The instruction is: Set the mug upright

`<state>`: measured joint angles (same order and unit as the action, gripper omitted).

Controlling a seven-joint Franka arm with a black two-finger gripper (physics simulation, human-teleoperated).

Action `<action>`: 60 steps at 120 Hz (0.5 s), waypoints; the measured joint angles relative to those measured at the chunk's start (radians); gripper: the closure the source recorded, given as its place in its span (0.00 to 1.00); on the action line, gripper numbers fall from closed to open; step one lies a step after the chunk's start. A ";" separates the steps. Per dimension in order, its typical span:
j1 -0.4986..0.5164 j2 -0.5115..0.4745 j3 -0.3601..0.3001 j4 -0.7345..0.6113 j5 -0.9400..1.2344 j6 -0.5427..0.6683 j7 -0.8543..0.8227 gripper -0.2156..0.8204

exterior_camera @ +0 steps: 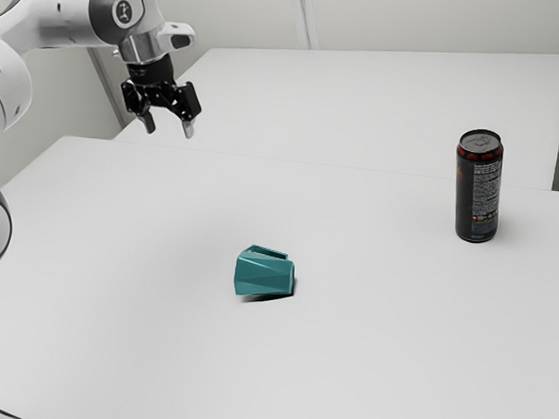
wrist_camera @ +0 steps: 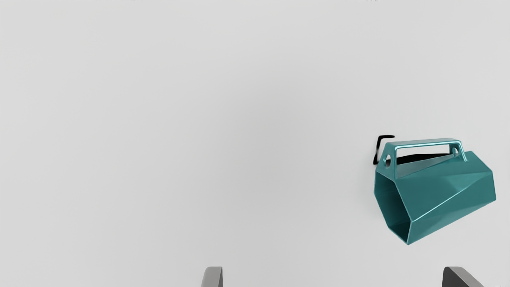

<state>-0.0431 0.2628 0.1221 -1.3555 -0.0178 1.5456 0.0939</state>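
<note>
The white worktop (exterior_camera: pixel 116 351) carries a can and a mug. Over it, toward the exterior view's left, the arm (exterior_camera: pixel 61 14) holds its tool (exterior_camera: pixel 168 129) aloft, spread and empty. The can (exterior_camera: pixel 478 190) stands upright. The mug (exterior_camera: pixel 264 276) lies on its side, mouth seemingly facing the exterior view's left.

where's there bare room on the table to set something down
On the table, one bare patch lies between the teal mug and the dark can; another runs from the mug toward the exterior view's bottom edge. Nowhere is really crowded; I'd just avoid the spot around the mug, which lies on its side.
</note>
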 joint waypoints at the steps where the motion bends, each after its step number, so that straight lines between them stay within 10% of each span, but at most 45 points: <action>1: 0.000 0.000 0.000 0.000 0.000 0.000 0.000 0.21; 32: -0.016 -0.019 0.013 -0.030 -0.012 0.012 0.003 0.21; 60: -0.075 -0.220 0.123 -0.380 -0.113 0.045 0.003 0.21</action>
<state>-0.1177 0.0429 0.2452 -1.7353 -0.1312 1.5908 0.0965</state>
